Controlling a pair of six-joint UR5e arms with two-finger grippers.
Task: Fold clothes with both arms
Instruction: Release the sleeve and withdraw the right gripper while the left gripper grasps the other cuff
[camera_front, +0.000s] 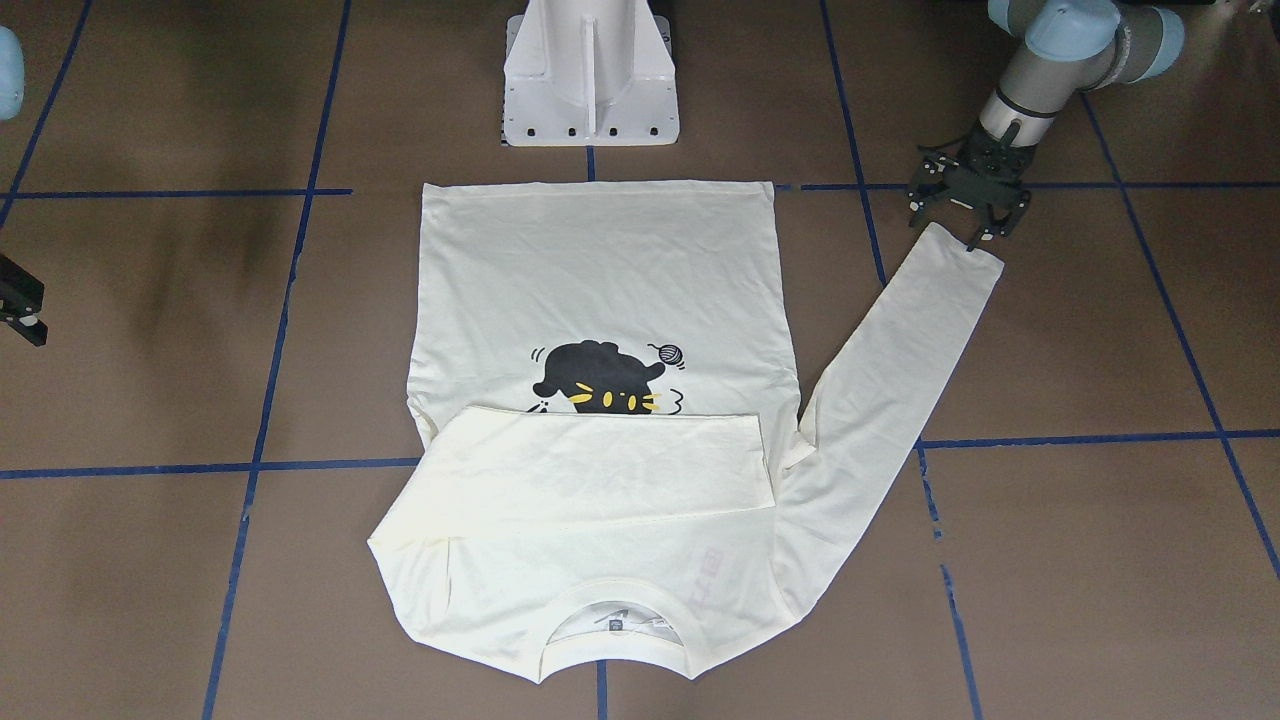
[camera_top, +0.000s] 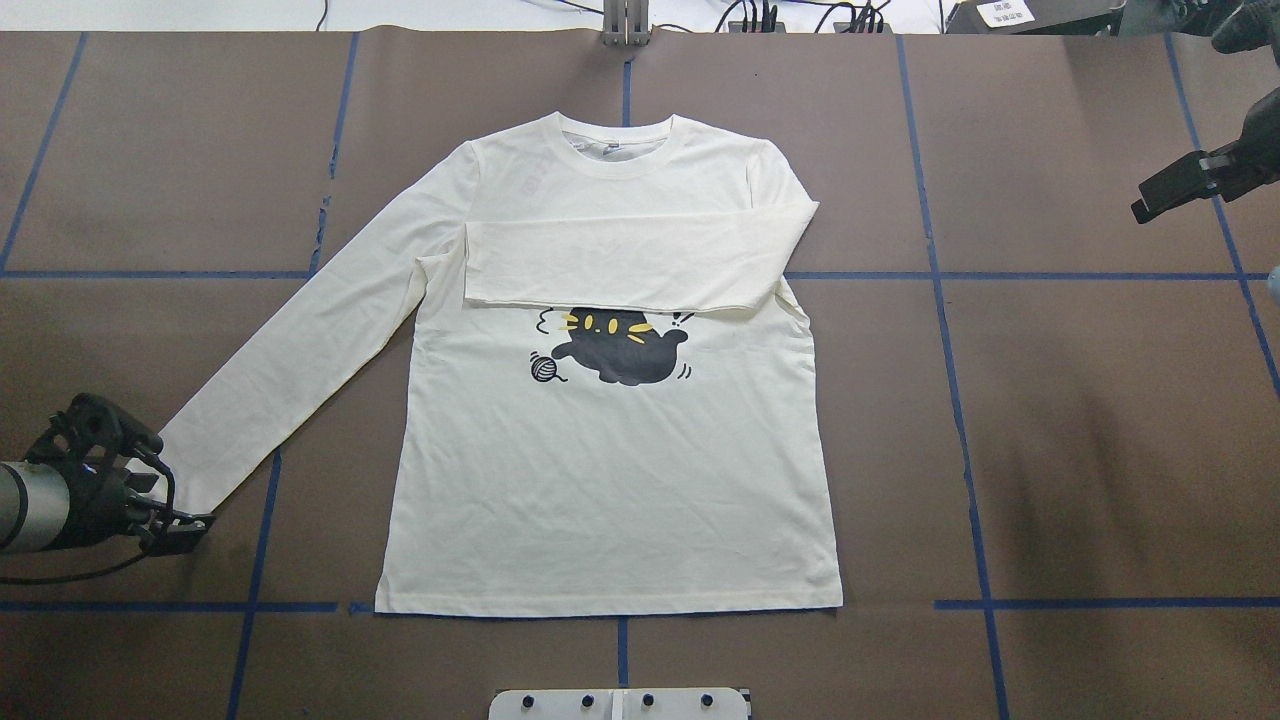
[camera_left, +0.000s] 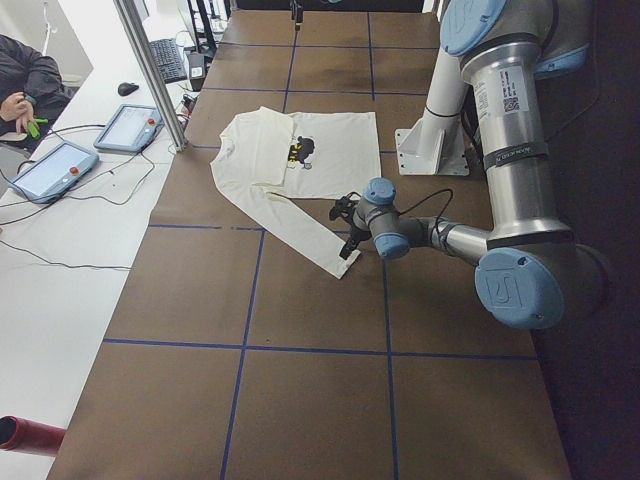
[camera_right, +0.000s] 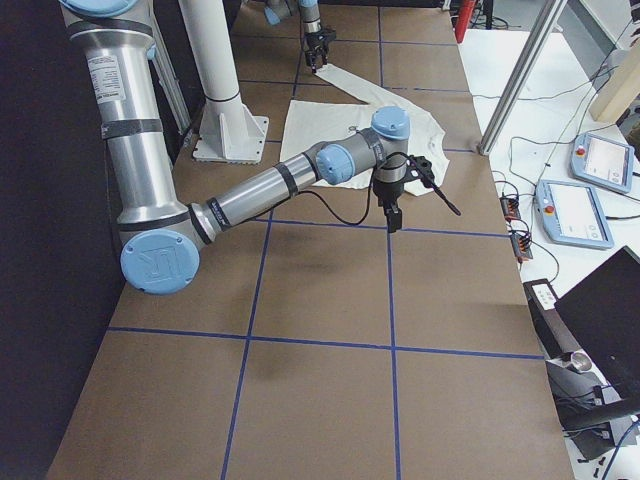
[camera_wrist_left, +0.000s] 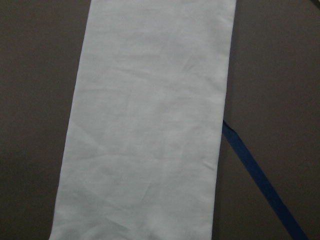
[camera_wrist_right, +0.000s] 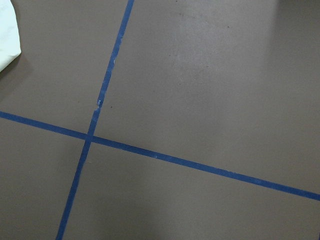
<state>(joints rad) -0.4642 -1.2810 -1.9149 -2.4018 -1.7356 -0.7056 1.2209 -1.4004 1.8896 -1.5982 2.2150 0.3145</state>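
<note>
One sleeve cuff (camera_front: 965, 262) of the T-shirt (camera_front: 600, 270) lies at the left hand (camera_front: 955, 225), whose fingers stand apart.

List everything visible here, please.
Table: one, brown with blue tape lines
T-shirt: one, cream with black cat print, flat on table, one sleeve folded across chest
Pedestal: one, white, table's robot-side edge
Tablets: two, grey, on side bench
Person: one, dark sleeve, at that bench
Left arm: one, silver, light-blue caps, beside outstretched sleeve
Right arm: one, same colours, off shirt's other side
Left end effector: one, black, at outstretched cuff
Right end effector: one, black, over bare table
</note>
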